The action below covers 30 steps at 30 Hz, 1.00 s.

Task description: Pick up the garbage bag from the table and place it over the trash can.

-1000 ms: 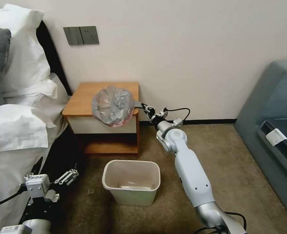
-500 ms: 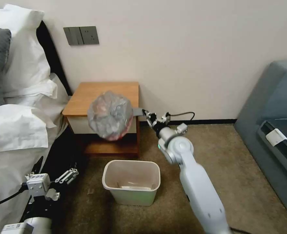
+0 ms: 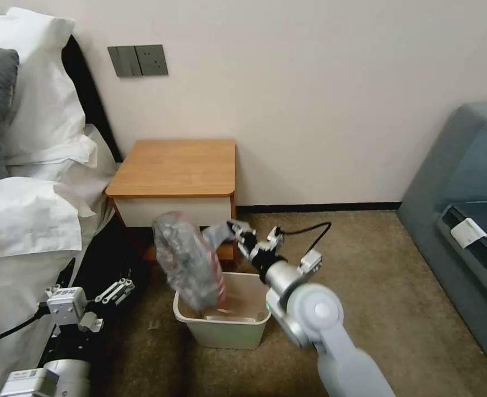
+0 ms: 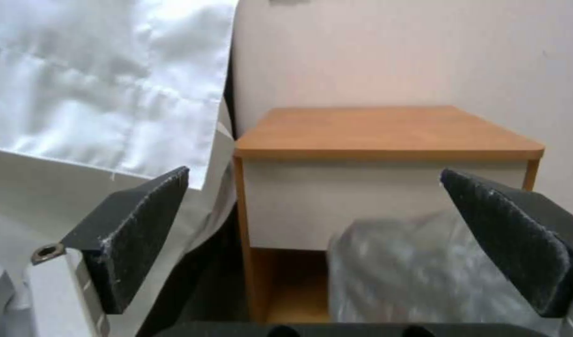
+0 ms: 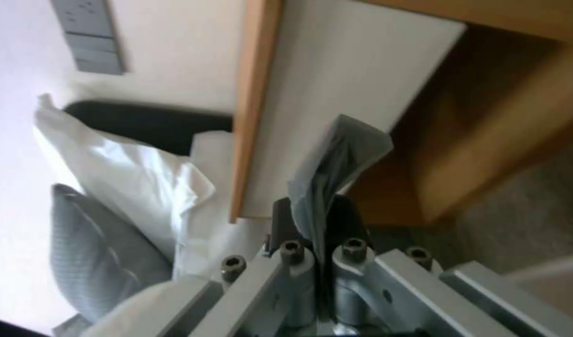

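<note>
The crinkled grey garbage bag (image 3: 189, 260) with a pinkish tint hangs in the air, its lower end dipping into the left part of the cream trash can (image 3: 224, 326). My right gripper (image 3: 233, 228) is shut on the bag's edge, just above the can's far rim; the right wrist view shows the grey plastic (image 5: 331, 164) pinched between the pads. The wooden table (image 3: 174, 168) stands behind with a bare top. My left gripper (image 3: 118, 289) is open, low at the left near the bed; in its wrist view the bag (image 4: 399, 271) shows beyond the wide-open fingers (image 4: 136, 220).
A bed with white pillows (image 3: 39, 165) runs along the left. A grey sofa (image 3: 464, 220) fills the right side. Brown carpet (image 3: 364, 259) lies open between the can and the sofa. Some paper (image 3: 230, 316) lies inside the can.
My right gripper has carried the bag off the table, toward me, until it hangs over the trash can. The left arm has barely moved.
</note>
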Motion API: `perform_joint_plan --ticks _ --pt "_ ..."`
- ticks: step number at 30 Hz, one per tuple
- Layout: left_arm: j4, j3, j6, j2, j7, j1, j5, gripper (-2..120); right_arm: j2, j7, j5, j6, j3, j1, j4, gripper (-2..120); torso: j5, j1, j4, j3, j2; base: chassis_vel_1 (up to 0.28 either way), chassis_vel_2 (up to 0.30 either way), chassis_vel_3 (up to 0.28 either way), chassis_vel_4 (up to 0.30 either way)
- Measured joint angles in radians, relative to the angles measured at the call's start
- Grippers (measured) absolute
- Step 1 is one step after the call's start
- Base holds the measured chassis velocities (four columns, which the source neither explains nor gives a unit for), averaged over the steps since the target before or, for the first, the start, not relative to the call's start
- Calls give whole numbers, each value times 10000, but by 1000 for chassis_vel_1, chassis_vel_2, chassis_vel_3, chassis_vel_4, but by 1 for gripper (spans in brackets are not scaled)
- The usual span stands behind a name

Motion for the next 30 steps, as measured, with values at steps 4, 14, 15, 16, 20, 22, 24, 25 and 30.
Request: perform_joint_plan --ticks 4,14,15,16,20,22,24,25,30 --pt "-27 -51 -8 8 -5 -6 -57 100 121 770 -194 407 -400 221 164 0 0 0 1 0 0 0 0 0 0" --pt "35 -18 -22 -47 -6 -100 -110 100 373 2637 121 1188 -1078 1657 199 0 -1 0 2 1 0 0 0 0 0" --pt "35 -18 -22 -47 -6 -100 -110 100 373 2637 121 1188 -1078 1657 199 0 -1 0 2 1 0 0 0 0 0" --pt "51 -14 -23 -54 -7 -101 -116 100 435 2971 323 1278 -1118 1927 278 0 0 0 2 1 0 0 0 0 0" --pt "68 -55 -30 -55 -6 -104 -169 100 491 3619 613 1478 -1198 2205 503 0 0 0 2 1 0 0 0 0 0" --pt "75 -99 -30 -38 -6 -124 -219 100 480 3796 650 1514 -1294 2176 665 0 -1 0 2 1 1 0 0 0 0" --pt "82 -110 -30 -24 -6 -133 -231 100 470 3824 609 1520 -1348 2118 702 0 -1 0 1 1 0 0 0 0 0" --pt "88 -114 -30 -10 -7 -145 -239 100 462 3840 531 1522 -1408 2055 716 0 -1 0 1 1 1 0 0 0 0" --pt "108 -107 -23 17 -7 -204 -242 100 427 3838 14 1523 -1620 1795 648 0 -1 1 1 1 0 0 0 0 0"
